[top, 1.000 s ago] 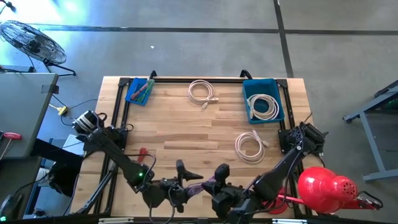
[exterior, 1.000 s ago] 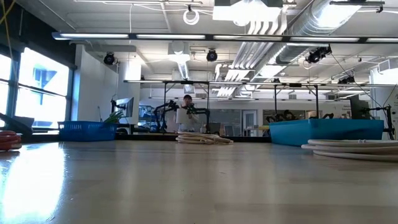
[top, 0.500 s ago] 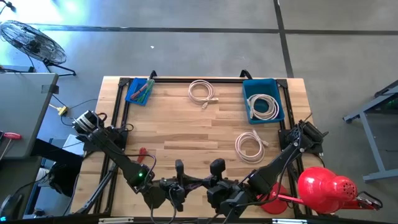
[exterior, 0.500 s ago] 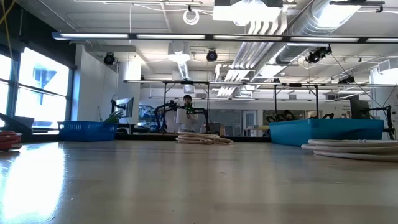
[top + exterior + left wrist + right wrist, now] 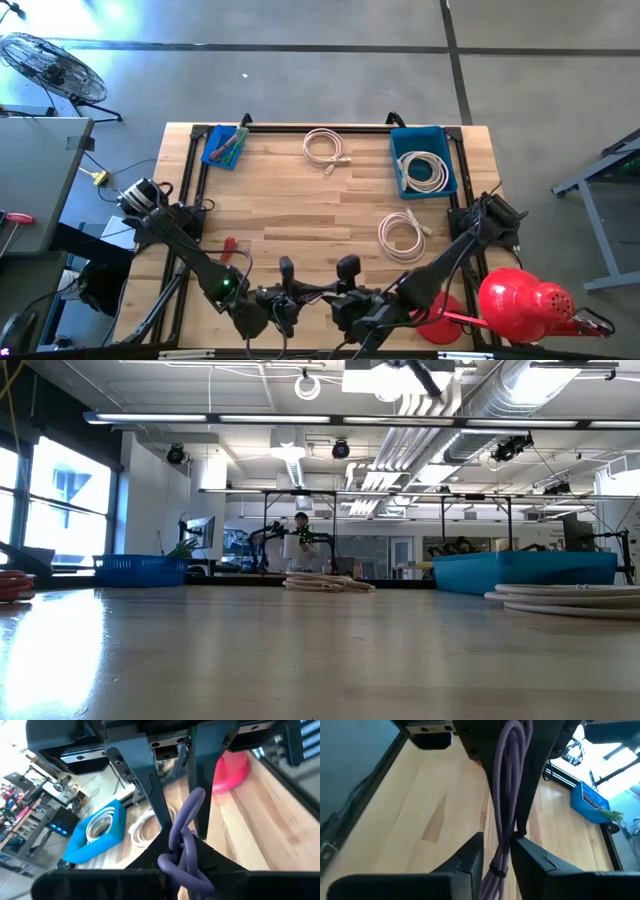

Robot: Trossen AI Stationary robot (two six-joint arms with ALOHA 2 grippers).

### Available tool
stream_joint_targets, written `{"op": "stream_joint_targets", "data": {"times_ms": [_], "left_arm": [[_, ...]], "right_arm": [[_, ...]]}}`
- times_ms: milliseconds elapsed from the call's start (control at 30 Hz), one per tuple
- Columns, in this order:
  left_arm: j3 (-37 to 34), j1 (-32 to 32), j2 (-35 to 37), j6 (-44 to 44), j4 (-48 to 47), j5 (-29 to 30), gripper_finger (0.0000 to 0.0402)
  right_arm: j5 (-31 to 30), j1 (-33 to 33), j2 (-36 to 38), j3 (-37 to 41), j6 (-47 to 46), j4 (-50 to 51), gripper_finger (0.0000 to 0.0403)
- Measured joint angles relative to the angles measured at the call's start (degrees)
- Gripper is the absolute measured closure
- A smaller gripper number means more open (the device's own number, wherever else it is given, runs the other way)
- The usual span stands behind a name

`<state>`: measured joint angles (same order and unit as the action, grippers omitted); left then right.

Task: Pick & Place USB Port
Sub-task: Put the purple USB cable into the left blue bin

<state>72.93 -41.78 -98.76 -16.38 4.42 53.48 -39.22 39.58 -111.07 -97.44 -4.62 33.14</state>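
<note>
While your right gripper is opening, your left gripper (image 5: pixel 284 268) is clamping its jaws on the purple cable (image 5: pixel 315 287), which is stretching between them above the counter's (image 5: pixel 300 200) near edge.

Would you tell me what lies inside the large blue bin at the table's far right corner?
The blue bin holds one coiled white cable; anything beneath the coil is hidden.

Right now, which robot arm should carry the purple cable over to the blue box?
Probably the left gripper. Its fingers are closed on the purple cable. The right arm sits on the same side as the blue bin, but its gripper is opening to let go of the cable.
</note>
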Motion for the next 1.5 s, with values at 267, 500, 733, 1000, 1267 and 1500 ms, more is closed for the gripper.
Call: {"op": "stream_joint_targets", "data": {"times_ms": [267, 500, 733, 1000, 1267, 1500], "left_arm": [[-0.1, -0.3, -0.2, 4.7, -4.9, -0.1, 0.0380], [-0.1, -0.4, 0.0, 4.6, -4.8, 1.1, 0.0380], [0.0, -0.4, 0.1, 5.8, -5.9, 1.2, 0.0380], [0.2, -0.3, 0.3, 5.9, -6.7, 2.6, 0.0380], [0.2, -0.1, 0.5, 6.4, -9.2, 8.7, 0.0380], [0.1, -0.1, 2.6, 8.7, -17.3, 16.9, 0.0380]], "right_arm": [[-3.2, 0.6, 0.1, 10.6, 8.8, -18.5, 0.0312], [-6.1, 0.8, 0.1, 11.0, 9.8, -19.7, 0.0312], [-9.3, 1.7, -0.1, 11.0, 12.3, -20.6, 0.0311], [-12.8, 3.9, -0.2, 11.1, 12.5, -19.3, 0.0311], [-5.4, 6.1, -0.3, 11.1, 11.2, -16.9, 0.0311], [-5.3, 5.9, -0.3, 11.3, 3.3, -8.5, 0.0311]]}}
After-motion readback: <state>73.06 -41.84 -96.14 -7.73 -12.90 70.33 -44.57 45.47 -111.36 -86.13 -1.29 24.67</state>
